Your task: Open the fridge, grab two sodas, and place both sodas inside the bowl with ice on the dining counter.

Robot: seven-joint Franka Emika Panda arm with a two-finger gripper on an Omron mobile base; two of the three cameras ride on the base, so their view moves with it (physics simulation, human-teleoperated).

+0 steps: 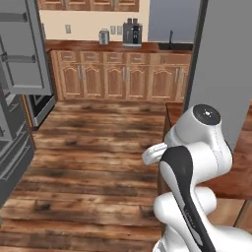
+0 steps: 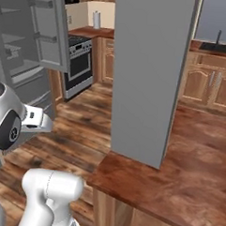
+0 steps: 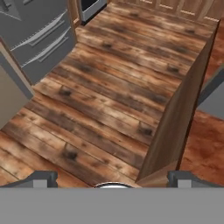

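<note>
End effector (image 3: 112, 178) first: its two dark tips sit far apart at the bottom of the hand view, jaws spread wide, nothing between them, looking down at the plank floor (image 3: 109, 87) beside the dining counter's end panel.

Using the fridge (image 1: 17, 98) as the landmark, biggest stuff first. It stands tall and grey at the left of both base views, long axis vertical, with a door (image 2: 46, 29) swung open toward the room so the door bins face out. In the hand view its lower drawers (image 3: 41, 37) show at the upper left, their bar handles running horizontally across the fronts. Can't read any writing or brand on it, too blurry.

Across the floor from the fridge is the dining counter, glossy reddish-brown wood, stretching away from the robot, with a broad grey column (image 2: 149, 74) standing upright on it.

Past the fridge, along the back wall, run light wood cabinets (image 1: 118, 76). Right beside the fridge sits a stove (image 2: 79, 66). Farther along that back counter are a coffee machine (image 1: 132, 33) and a small metal canister (image 1: 104, 37); no labels legible on either.
</note>
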